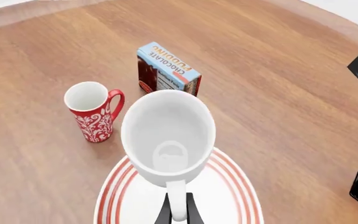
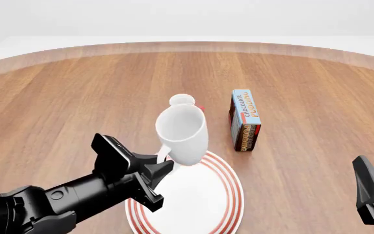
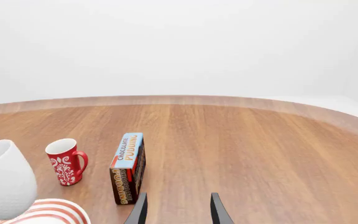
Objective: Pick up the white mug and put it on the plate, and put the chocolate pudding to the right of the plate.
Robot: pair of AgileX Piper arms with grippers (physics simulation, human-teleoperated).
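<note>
The left gripper (image 1: pixel 177 212) clamped the white mug (image 2: pixel 182 134) by its handle, tilted above the plate (image 2: pixel 203 200). Only the wrist views showed the one red mug (image 1: pixel 93 110) whole. One chocolate pudding (image 2: pixel 245 120) stood beyond the plate, open table beside it. The right gripper (image 3: pixel 177 209) stood apart.

bright, even, sharp renders (soft faint shadows).

Round wooden table (image 2: pixel 76 97), brown grain surface, pale rim at the far edge. Resting directly on it: the plate (image 2: pixel 223 200), nearest the arms; the chocolate pudding (image 2: pixel 245 119), standing on a long edge just beyond the plate's right side; a red mug (image 1: pixel 93 110), upright, beyond the plate.
</note>
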